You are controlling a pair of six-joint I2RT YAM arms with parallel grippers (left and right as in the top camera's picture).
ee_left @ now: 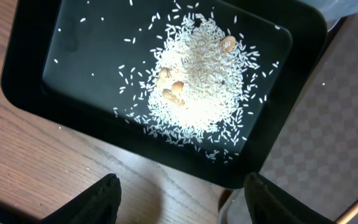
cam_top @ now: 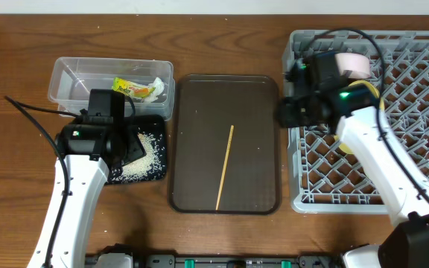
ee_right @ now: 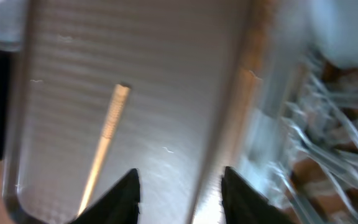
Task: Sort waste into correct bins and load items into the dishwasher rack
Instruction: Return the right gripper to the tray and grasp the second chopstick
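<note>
Loose white rice [ee_left: 194, 81] lies heaped in the black tray bin [ee_left: 30, 81], with a few tan bits in it. Above that tray [cam_top: 155, 167] hangs my left gripper [ee_left: 179, 199], open and empty. The clear tub [cam_top: 69, 82] behind it holds the yellow-green wrapper [cam_top: 140, 88]. One wooden chopstick [cam_top: 225, 167] lies on the brown serving tray [cam_top: 199, 112]. My right gripper [cam_top: 285, 113] is at the left edge of the dishwasher rack [cam_top: 415, 171]. The blurred right wrist view shows it [ee_right: 180, 193] open and empty above the tray [ee_right: 166, 93], the chopstick [ee_right: 107, 140] to its left. A pale cup [cam_top: 354, 65] sits in the rack.
A yellow plate edge [cam_top: 369, 91] shows under my right arm in the rack. The brown serving tray [ee_left: 334, 124] lies directly right of the black tray. Bare wooden table [cam_top: 21, 179] surrounds everything. A black cable [cam_top: 32, 112] trails left of the left arm.
</note>
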